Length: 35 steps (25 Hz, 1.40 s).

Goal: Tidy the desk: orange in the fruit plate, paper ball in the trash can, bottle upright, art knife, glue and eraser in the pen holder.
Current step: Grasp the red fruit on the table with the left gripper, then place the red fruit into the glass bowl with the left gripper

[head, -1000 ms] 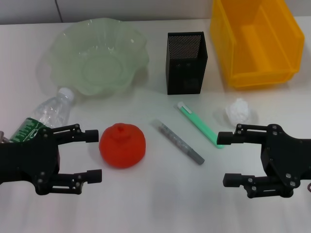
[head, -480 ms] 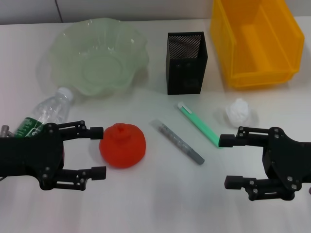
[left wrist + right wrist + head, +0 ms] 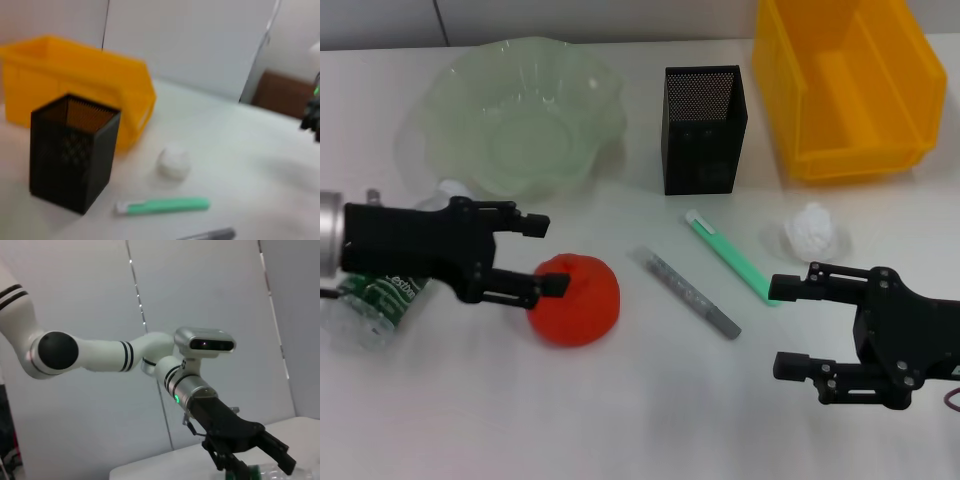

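The orange (image 3: 582, 305) lies on the table left of centre. My left gripper (image 3: 545, 256) is open at the orange's left side, and its near finger overlaps the fruit's edge. The bottle (image 3: 372, 296) lies on its side under the left arm, mostly hidden. The fruit plate (image 3: 450, 95) stands at the back left. The pen holder (image 3: 705, 130) and the trash can (image 3: 850, 90) stand at the back. The paper ball (image 3: 810, 228), the green art knife (image 3: 730, 257) and the grey glue stick (image 3: 686, 292) lie between them and my right gripper (image 3: 779, 326), which is open and empty. No eraser shows.
The left wrist view shows the pen holder (image 3: 72, 150), the trash can (image 3: 80, 82), the paper ball (image 3: 174, 162) and the art knife (image 3: 162, 205). The right wrist view shows the left arm's gripper (image 3: 250, 442) across the table. Bare table lies in front.
My left gripper has moved forward and to the right, from beside the orange to right against it, covering more of the bottle. The right gripper has barely moved.
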### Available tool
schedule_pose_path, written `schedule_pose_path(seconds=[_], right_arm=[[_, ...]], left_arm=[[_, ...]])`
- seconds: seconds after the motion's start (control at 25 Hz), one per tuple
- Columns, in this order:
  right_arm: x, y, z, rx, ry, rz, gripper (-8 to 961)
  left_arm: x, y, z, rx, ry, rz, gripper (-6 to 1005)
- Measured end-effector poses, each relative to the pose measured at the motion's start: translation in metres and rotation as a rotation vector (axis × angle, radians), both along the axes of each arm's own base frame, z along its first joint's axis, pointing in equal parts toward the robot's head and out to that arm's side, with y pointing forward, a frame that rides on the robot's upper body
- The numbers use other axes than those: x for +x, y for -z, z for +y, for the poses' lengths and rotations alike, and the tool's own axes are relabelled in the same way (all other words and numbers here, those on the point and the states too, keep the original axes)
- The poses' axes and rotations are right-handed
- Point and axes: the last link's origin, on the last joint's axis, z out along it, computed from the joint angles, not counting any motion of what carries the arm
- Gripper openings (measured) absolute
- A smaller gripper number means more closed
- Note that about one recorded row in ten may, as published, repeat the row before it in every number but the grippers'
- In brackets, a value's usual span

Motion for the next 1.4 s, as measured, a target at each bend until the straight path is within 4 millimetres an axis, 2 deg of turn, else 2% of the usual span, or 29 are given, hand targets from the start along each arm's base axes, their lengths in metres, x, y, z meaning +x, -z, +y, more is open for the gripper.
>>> schedule_pose_path(seconds=[0.2, 0.6, 0.84, 1.12, 1.28, 1.36, 1.4], right_arm=[[0.007, 0.001, -0.005, 0.010, 0.038, -0.002, 734], [0.010, 0.005, -0.010, 0.009, 0.065, 0.005, 734], [0.010, 0.005, -0.010, 0.009, 0.066, 0.004, 733], [0.010, 0.005, -0.010, 0.010, 0.067, 0.003, 733], [0.011, 0.005, -0.011, 0.011, 0.072, 0.001, 733], [0.011, 0.006, -0.012, 0.011, 0.074, 0.001, 733], [0.011, 0.006, -0.012, 0.011, 0.074, 0.002, 733]], left_arm=[[0.011, 0.015, 0.018, 0.006, 0.000, 0.171, 834], [0.015, 0.036, 0.018, -0.035, 0.015, 0.268, 830], [0.013, 0.037, 0.017, -0.025, 0.009, 0.253, 626], [0.015, 0.034, 0.012, -0.009, 0.000, 0.176, 473], [0.026, 0.014, 0.010, 0.048, 0.012, 0.053, 385], [0.034, -0.002, 0.014, 0.119, 0.018, -0.029, 242], [0.039, -0.014, 0.021, 0.188, 0.007, -0.085, 235]])
